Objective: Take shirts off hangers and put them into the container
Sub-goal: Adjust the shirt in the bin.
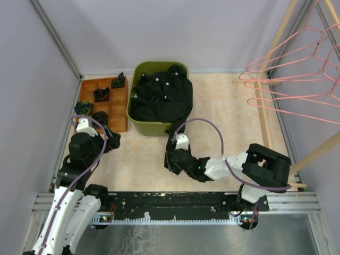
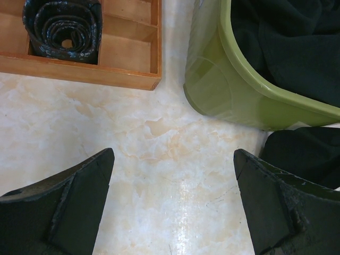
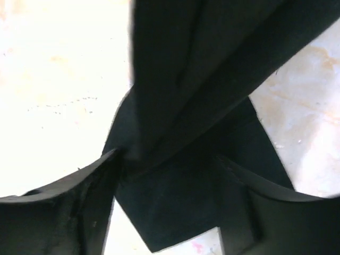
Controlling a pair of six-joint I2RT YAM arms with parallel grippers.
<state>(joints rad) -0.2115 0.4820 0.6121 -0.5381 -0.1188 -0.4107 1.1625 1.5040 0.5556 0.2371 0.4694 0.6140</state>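
So your right pincer [image 3: 164, 159] has its fingers spread well apart. A black shirt [image 3: 202, 64] runs down between them, brushing the left finger, but nothing's pinching it, so it's not gripping anything. Under the fingers that cloth lies on the pale table [image 3: 58, 79]. Straight ahead of the pincer is the container [image 1: 159, 64], stuffed with black cloth. One end spills over the near rim and down to the pincer.

Your left pincer [image 2: 173, 154] is wide open too, with nothing between the fingers, just bare tabletop. Ahead and to its right is the container's rounded corner, and a bit of black cloth lies on the table right by the right finger. Ahead and to its left is the wooden tray [image 2: 127, 53], with a dark rolled-up thing [image 2: 64, 24] in one compartment.

The pink hangers [image 1: 297, 79] are well off to the right of both pincers, hooked on the wooden rack [image 1: 263, 114], no shirts on them.
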